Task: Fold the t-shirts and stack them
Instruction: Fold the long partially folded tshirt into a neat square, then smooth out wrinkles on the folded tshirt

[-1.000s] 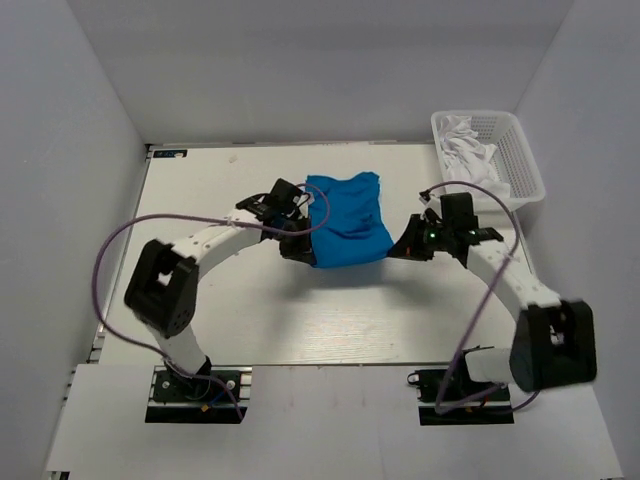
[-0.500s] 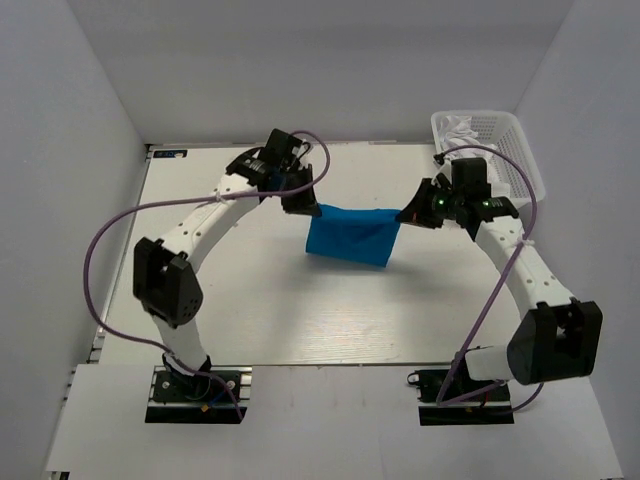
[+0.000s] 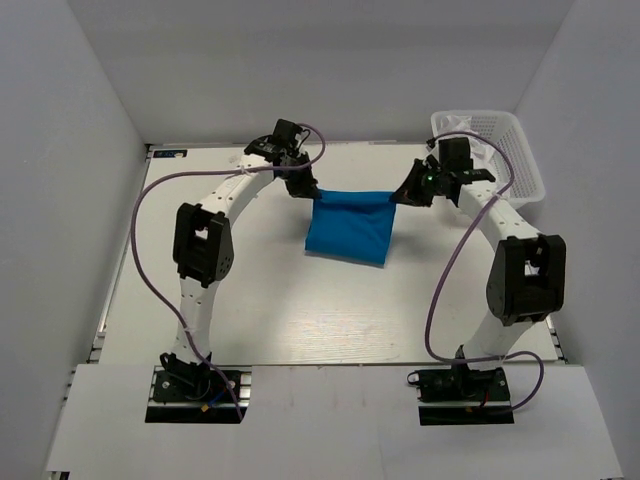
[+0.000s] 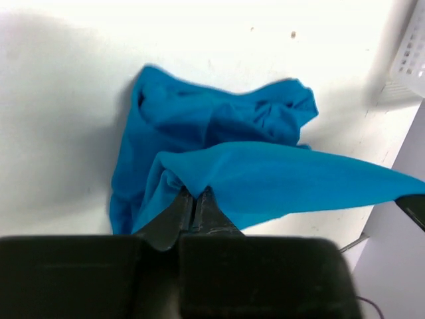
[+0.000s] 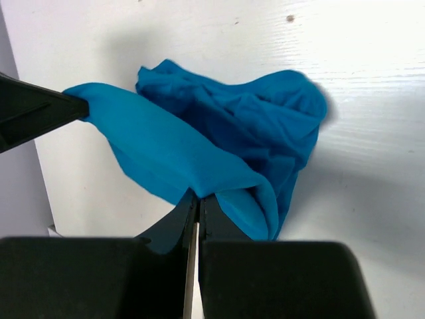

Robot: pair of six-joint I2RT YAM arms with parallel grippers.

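Arms extended: left gripper and right gripper each pinch an upper corner of the blue shirt, stretched between them over the table, lower edge seemingly touching; basket far right.

My view crops the white plastic lattice basket at its right edge; the bright blue cloth t-shirt hides its own pinched corner.

The bright blue short-sleeved cloth t-shirt is soft, matt fabric that sags in smooth folds without any sheen. Beneath the shirt, the flat white table top looks like painted board, dull and smooth with a faint grain and a few dark specks. To the shirt's right, the white lattice basket is hard, smooth plastic. The left gripper and right gripper at the shirt's top corners are matt black plastic.
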